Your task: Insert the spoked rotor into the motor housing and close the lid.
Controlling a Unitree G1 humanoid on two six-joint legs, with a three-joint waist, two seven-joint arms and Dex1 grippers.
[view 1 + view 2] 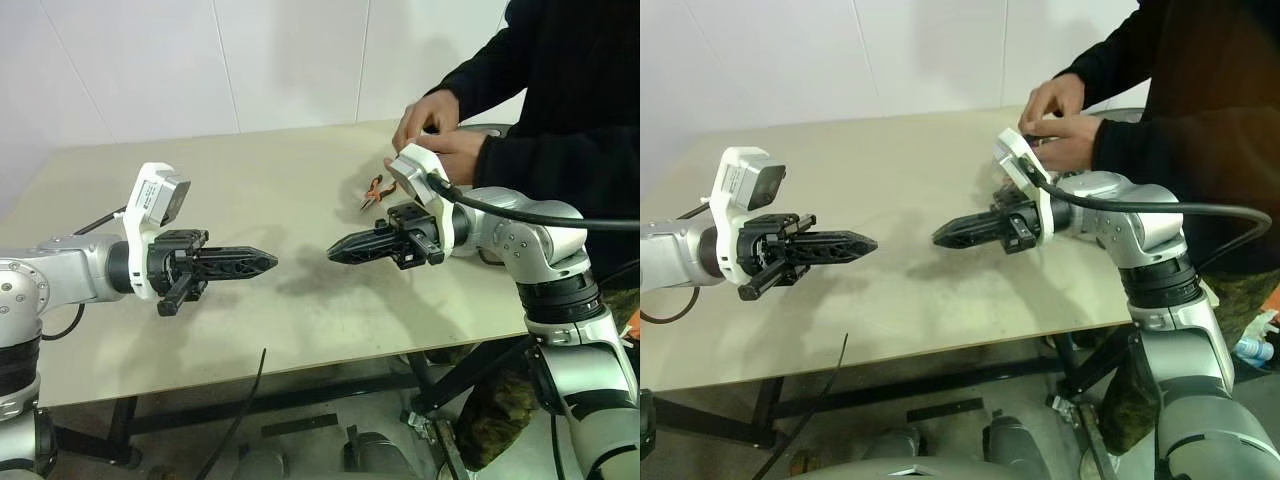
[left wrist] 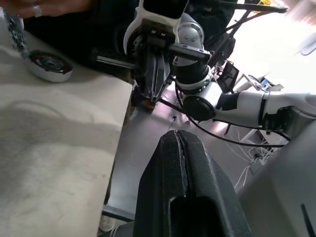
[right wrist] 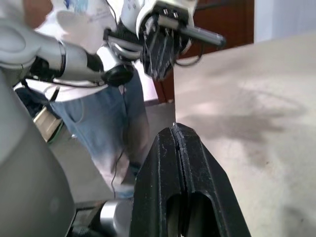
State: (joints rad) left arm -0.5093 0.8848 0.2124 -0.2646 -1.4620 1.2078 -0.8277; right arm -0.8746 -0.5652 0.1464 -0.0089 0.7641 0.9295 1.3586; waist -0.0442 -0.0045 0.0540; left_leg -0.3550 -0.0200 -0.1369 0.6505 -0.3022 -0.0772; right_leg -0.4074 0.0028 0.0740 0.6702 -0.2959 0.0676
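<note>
Both hands empty, fingers pressed together: left hand (image 1: pixel 262 262) centre-left, right hand (image 1: pixel 342 249) centre. Motor housing (image 2: pixel 48 65) upper left of left wrist view, beneath person's hands (image 1: pixel 432 128). Best held back until cleared.

Beige table (image 1: pixel 300 200); black left gripper (image 1: pixel 268 262) and right gripper (image 1: pixel 338 251); orange-handled pliers (image 1: pixel 373 190); person's black sleeve (image 1: pixel 540 170).

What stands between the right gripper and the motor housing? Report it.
A person's hands work right beside the motor housing on the table, crowding any reach. The right gripper hangs shut above the table, apart from it.
</note>
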